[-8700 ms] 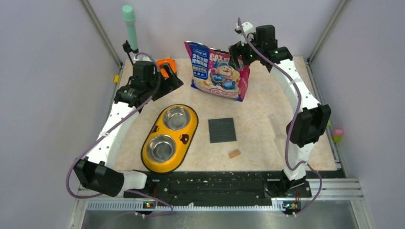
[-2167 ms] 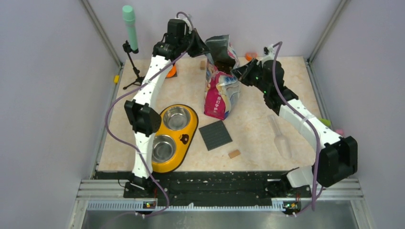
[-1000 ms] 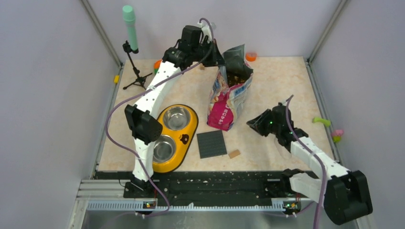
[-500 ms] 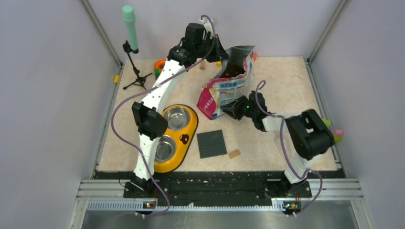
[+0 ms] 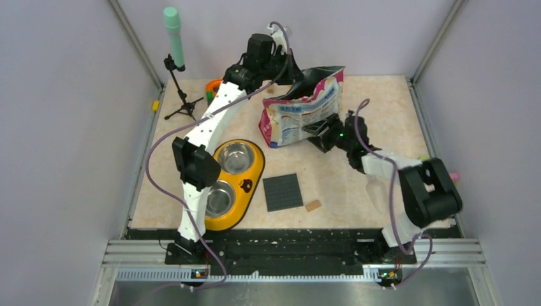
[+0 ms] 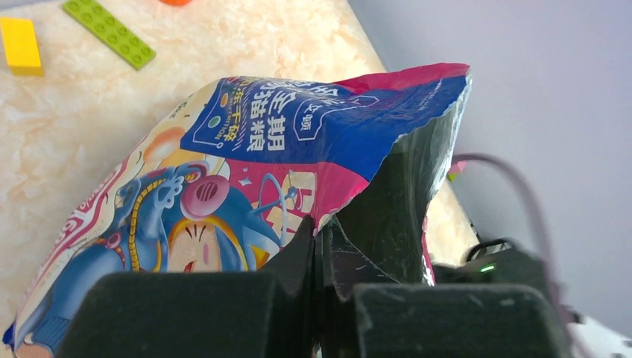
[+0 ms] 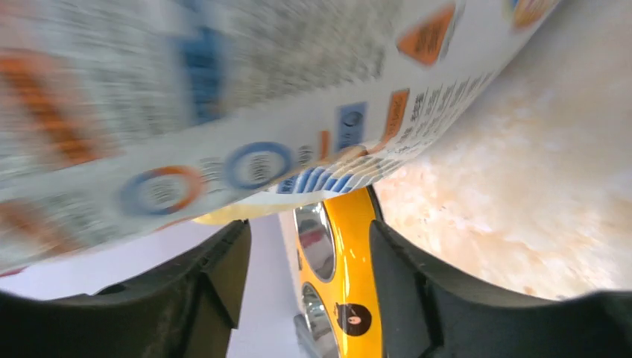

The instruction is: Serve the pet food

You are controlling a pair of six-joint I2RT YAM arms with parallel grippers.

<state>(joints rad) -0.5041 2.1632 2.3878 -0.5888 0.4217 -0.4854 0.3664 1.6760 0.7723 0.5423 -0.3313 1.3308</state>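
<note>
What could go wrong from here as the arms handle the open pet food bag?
The left gripper pinches only the torn rim of the pet food bag; it could tear or slip.
The bag's open mouth sits far from the yellow double bowl, so a pour could miss onto the table.
The right gripper is open beside the bag, not holding it, and might push it over.

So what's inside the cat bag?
Through the bag's torn-open mouth only its dark lining shows. No food is visible; whatever lies deeper is hidden by the bag's sides.
</note>
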